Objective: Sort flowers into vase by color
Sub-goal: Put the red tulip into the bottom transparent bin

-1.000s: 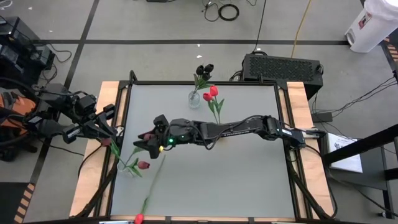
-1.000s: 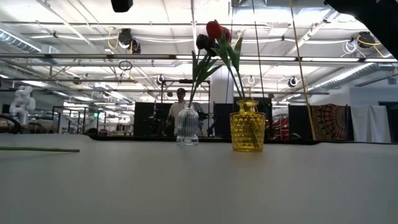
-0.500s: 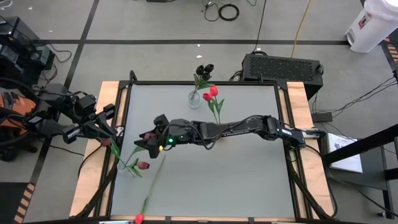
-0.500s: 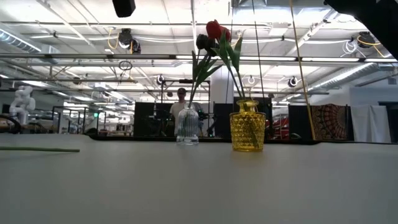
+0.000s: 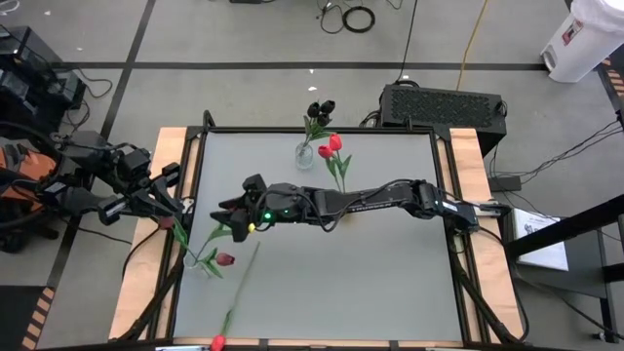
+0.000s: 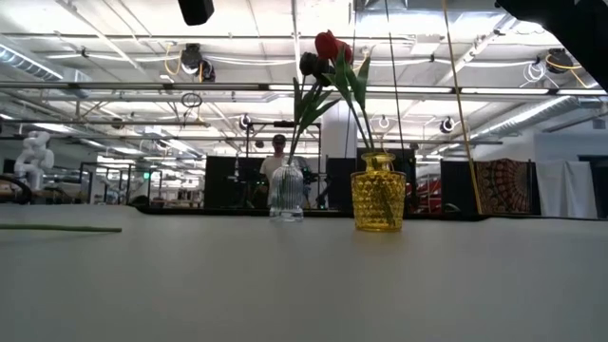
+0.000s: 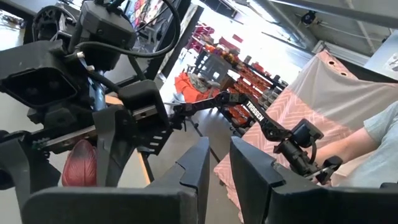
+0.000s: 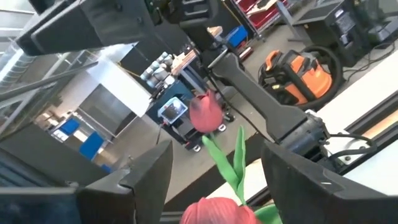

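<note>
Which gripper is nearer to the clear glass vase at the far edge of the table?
The right gripper: it hangs over mid-table, near-left of the clear glass vase. The left gripper sits beyond it at the table's left edge.

Two vases stand at the table's twelve o'clock edge: one clear glass vase (image 6: 286,193) and one yellow glass vase (image 6: 377,193). The clear one holds two dark tulips (image 5: 321,108); the yellow one holds two red tulips (image 5: 331,146). Toward eight o'clock there seem to be four more flowers, though the overhead view is crowded there: one maroon tulip (image 5: 224,259) leaning out of another clear glass vase, one red tulip (image 5: 217,342) at the seven o'clock edge, and two pink tulips (image 8: 205,113) raised near the two grippers.
</note>
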### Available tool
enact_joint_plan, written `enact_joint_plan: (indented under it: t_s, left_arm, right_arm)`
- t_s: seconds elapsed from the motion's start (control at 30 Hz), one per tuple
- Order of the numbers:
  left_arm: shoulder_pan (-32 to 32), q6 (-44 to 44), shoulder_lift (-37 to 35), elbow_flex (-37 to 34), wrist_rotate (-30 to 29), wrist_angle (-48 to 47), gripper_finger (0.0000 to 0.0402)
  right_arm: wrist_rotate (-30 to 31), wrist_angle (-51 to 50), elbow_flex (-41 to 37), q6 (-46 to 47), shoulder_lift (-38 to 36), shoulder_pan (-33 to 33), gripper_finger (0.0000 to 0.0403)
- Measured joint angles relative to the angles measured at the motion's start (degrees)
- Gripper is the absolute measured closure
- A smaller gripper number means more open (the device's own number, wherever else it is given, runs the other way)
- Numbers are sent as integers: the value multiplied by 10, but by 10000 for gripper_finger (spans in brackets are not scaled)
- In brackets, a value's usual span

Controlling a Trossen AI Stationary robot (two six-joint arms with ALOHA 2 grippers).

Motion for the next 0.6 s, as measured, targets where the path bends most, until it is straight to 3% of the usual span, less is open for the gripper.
enact_joint_plan:
  t_s: [0.43,0.6]
  left_arm:
    - [0,0,0,0,0,0,333]
    - [0,0,0,0,0,0,333]
  right_arm:
    - [27,-3,0,-19,-17,0,165]
    - [45,-51,1,-40,-50,0,165]
